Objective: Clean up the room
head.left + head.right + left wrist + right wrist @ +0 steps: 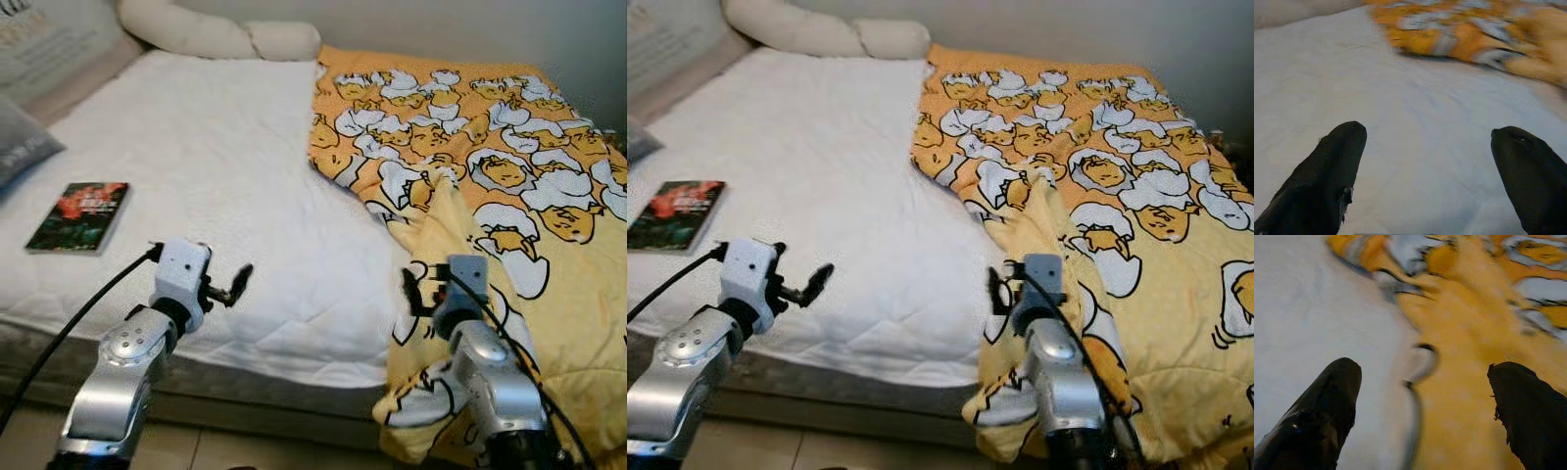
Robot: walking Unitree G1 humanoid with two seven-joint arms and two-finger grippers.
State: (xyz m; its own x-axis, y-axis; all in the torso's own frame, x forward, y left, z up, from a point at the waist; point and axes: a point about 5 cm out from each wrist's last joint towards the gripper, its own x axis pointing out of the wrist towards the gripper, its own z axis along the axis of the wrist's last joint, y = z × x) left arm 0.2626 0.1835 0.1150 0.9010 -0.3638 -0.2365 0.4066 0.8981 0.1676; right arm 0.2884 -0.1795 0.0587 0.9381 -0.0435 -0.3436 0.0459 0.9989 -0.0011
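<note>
Right pincer [419, 286] wide open, nothing held, hanging over the bunched near edge of the blanket [509, 166], just above the fold where yellow fabric meets bare white mattress [216, 147]. Right wrist view confirms: one finger over white, the other over yellow, blanket edge running between them.

Left pincer [233, 284] also wide open and empty, over the bare mattress near the front edge of the bed, well apart from the blanket.

Blanket covers the right half of the bed only, rumpled, with a ridge bunched toward the front and part hanging over the bed's edge. Book [78, 215] lies flat on the mattress at left, well apart from both pincers. Pillows [220, 34] at the head.

Step in hand, my read: making the bed, lining up a grab on the blanket edge. Next move needs the right pincer lowered onto the fold, closed on a single layer, then pulled left across the mattress. Risk: pinching the mattress cover too. Book probably needs clearing first.
</note>
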